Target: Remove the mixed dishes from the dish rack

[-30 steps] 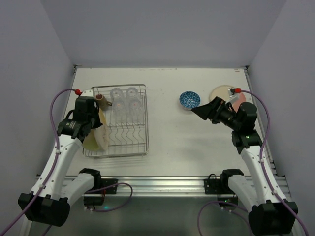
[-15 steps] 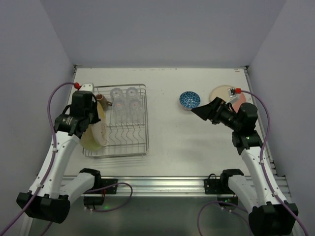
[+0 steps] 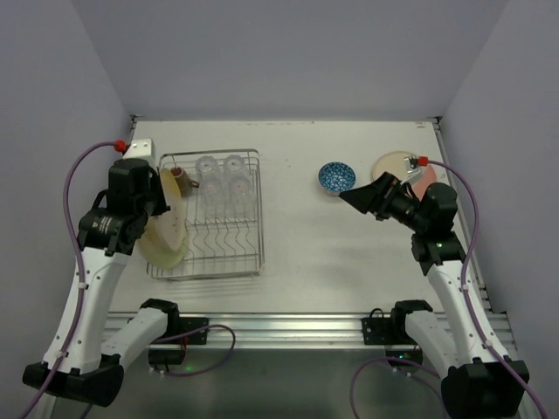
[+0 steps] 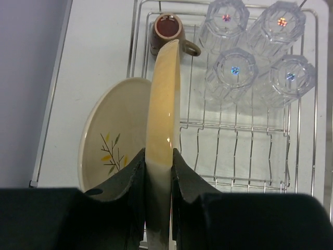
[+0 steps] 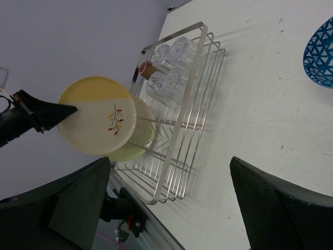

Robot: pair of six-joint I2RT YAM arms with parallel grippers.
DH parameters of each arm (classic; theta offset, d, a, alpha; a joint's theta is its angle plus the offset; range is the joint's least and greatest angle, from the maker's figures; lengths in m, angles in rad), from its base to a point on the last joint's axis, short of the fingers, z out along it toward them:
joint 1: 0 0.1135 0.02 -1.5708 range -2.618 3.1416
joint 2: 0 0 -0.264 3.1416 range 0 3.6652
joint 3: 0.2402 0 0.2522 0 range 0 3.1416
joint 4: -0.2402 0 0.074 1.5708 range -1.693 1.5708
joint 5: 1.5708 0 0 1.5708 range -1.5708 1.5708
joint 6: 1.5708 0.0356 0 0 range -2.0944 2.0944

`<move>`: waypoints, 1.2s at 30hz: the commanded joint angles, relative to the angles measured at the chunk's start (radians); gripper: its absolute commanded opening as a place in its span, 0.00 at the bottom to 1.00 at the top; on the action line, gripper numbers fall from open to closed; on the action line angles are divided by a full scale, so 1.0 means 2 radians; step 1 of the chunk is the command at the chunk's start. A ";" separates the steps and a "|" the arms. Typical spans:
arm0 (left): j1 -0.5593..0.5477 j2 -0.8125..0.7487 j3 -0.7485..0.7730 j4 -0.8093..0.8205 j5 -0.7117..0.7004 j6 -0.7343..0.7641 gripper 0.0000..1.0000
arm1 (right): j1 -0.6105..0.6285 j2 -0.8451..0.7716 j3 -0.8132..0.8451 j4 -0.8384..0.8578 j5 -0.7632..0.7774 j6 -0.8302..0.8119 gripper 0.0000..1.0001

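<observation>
The left gripper (image 4: 158, 167) was clamped on a cream plate (image 4: 164, 104), one finger pressed against each face at the near rim. The plate stood on edge, its disc running straight away from the wrist toward the brown mug (image 4: 167, 32) at the far corner of the dish rack (image 3: 259, 227). In the overhead view the plate hung over the rack's left end, tilted a little outward. A second plate (image 4: 112, 135) with a leaf sprig leaned just beside its left face, and the pictures did not show whether the two touched. The four clear glasses (image 4: 260, 52) stood upside down to the right in the far half of the rack, apart from the plate. Any carry to the table (image 3: 297, 244) would likely have to take the plate up and sideways without swinging its far rim into the mug. The left arm was the one at the rack. The right gripper (image 3: 354, 199) hovered well apart with its jaws spread wide and empty, near the blue bowl (image 3: 336, 177).
</observation>
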 commanded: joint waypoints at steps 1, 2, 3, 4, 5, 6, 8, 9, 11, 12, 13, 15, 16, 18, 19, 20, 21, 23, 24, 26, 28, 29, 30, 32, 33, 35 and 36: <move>-0.001 -0.047 0.054 0.053 0.010 -0.016 0.00 | 0.003 0.000 -0.011 0.040 -0.020 0.018 0.99; -0.001 -0.052 0.055 0.058 0.010 -0.021 0.00 | 0.003 0.004 -0.012 0.046 -0.023 0.021 0.99; -0.001 -0.057 0.056 0.061 0.010 -0.030 0.00 | 0.003 0.005 -0.015 0.053 -0.025 0.026 0.99; -0.001 -0.067 0.055 0.065 0.012 -0.037 0.00 | 0.003 0.007 -0.016 0.057 -0.030 0.027 0.99; -0.001 -0.072 0.053 0.074 0.014 -0.043 0.00 | 0.003 0.008 -0.016 0.058 -0.031 0.028 0.99; -0.001 -0.078 0.051 0.080 0.018 -0.057 0.00 | 0.003 0.011 -0.017 0.062 -0.033 0.031 0.99; -0.001 -0.094 0.041 0.099 0.033 -0.083 0.00 | 0.003 0.013 -0.017 0.067 -0.037 0.034 0.99; -0.001 -0.101 0.037 0.107 0.042 -0.092 0.00 | 0.003 0.016 -0.020 0.076 -0.040 0.039 0.99; -0.001 -0.118 0.018 0.138 0.086 -0.130 0.00 | 0.003 0.021 -0.024 0.102 -0.058 0.048 0.99; -0.001 -0.122 0.011 0.151 0.103 -0.144 0.00 | 0.003 0.031 -0.024 0.115 -0.070 0.062 0.99; -0.001 -0.131 0.001 0.166 0.151 -0.160 0.00 | 0.005 0.037 -0.024 0.127 -0.083 0.071 0.98; -0.001 -0.137 -0.032 0.221 0.200 -0.211 0.00 | 0.013 0.051 -0.023 0.161 -0.111 0.095 0.98; -0.001 -0.141 -0.046 0.243 0.251 -0.228 0.00 | 0.018 0.063 -0.022 0.169 -0.116 0.104 0.97; -0.001 -0.141 -0.093 0.323 0.327 -0.283 0.00 | 0.038 0.076 -0.021 0.196 -0.122 0.121 0.97; -0.001 -0.138 -0.110 0.353 0.352 -0.303 0.00 | 0.048 0.090 -0.021 0.205 -0.123 0.127 0.97; -0.001 -0.135 -0.128 0.417 0.376 -0.345 0.00 | 0.064 0.097 -0.016 0.219 -0.126 0.131 0.96; 0.000 -0.130 -0.159 0.444 0.411 -0.365 0.00 | 0.072 0.103 -0.014 0.226 -0.129 0.137 0.96; 0.000 -0.116 -0.193 0.544 0.443 -0.428 0.00 | 0.094 0.121 -0.008 0.236 -0.129 0.140 0.94; -0.001 -0.112 -0.209 0.574 0.453 -0.447 0.00 | 0.099 0.126 -0.007 0.239 -0.126 0.142 0.94; -0.001 -0.100 -0.250 0.650 0.478 -0.490 0.00 | 0.113 0.139 -0.003 0.244 -0.123 0.144 0.93; -0.001 -0.086 -0.269 0.703 0.495 -0.511 0.00 | 0.123 0.148 -0.001 0.251 -0.120 0.149 0.92; -0.001 -0.081 -0.285 0.717 0.501 -0.530 0.00 | 0.134 0.157 0.001 0.261 -0.121 0.152 0.91; -0.001 -0.071 -0.294 0.734 0.507 -0.540 0.00 | 0.139 0.163 0.002 0.267 -0.122 0.157 0.90; -0.001 -0.064 -0.316 0.782 0.511 -0.566 0.00 | 0.155 0.178 0.008 0.277 -0.120 0.162 0.89; -0.001 -0.057 -0.322 0.795 0.515 -0.573 0.00 | 0.159 0.182 0.009 0.277 -0.119 0.163 0.88; -0.001 -0.052 -0.334 0.826 0.519 -0.586 0.00 | 0.166 0.196 0.011 0.283 -0.114 0.171 0.86; -0.001 -0.049 -0.337 0.835 0.522 -0.590 0.00 | 0.168 0.200 0.010 0.290 -0.113 0.175 0.86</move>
